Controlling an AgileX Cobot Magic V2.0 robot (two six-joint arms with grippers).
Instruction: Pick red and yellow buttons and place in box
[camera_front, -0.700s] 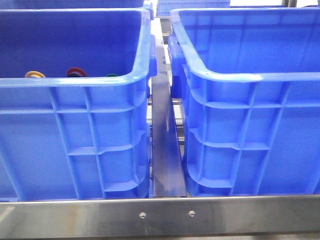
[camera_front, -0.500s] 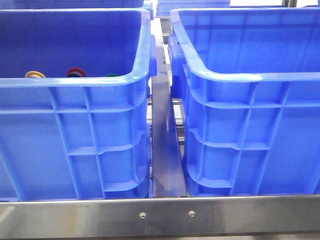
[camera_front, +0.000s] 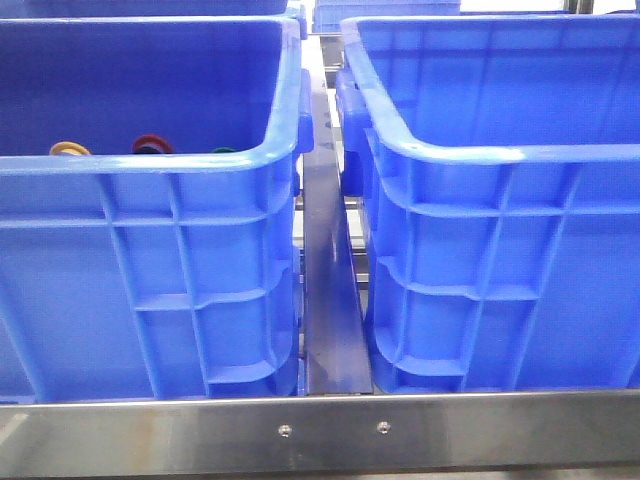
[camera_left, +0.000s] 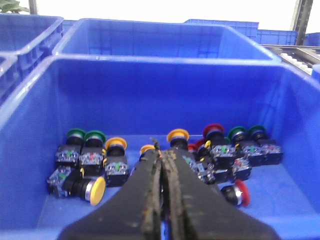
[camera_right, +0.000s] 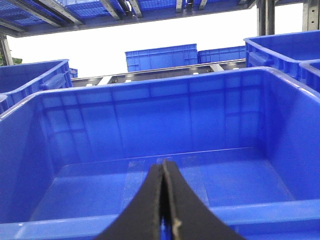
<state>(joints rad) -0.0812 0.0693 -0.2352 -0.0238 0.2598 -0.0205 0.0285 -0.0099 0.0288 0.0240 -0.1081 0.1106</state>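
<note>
- Looking from the left wrist, the left gripper is seen nearest, with its two dark fingers pressed together and nothing between them; it hangs over the near rim of the left crate.
- Just beyond the fingertips, many push buttons are scattered on the crate floor: a yellow button stands cap up, a red button stands beside it, and green ones are mixed among them.
- Each button is judged to be light and rigid, a smooth domed cap on a blocky body with contacts; the cap is probably slippery, so a hold across the flat sides of the body, or under the cap's edge, seems safer.
- The pile is crowded, so a neighbour could be caught together with the wanted one.
- From the right wrist, the right gripper is also seen closed and empty, before the right box, where no button is seen yet.
</note>
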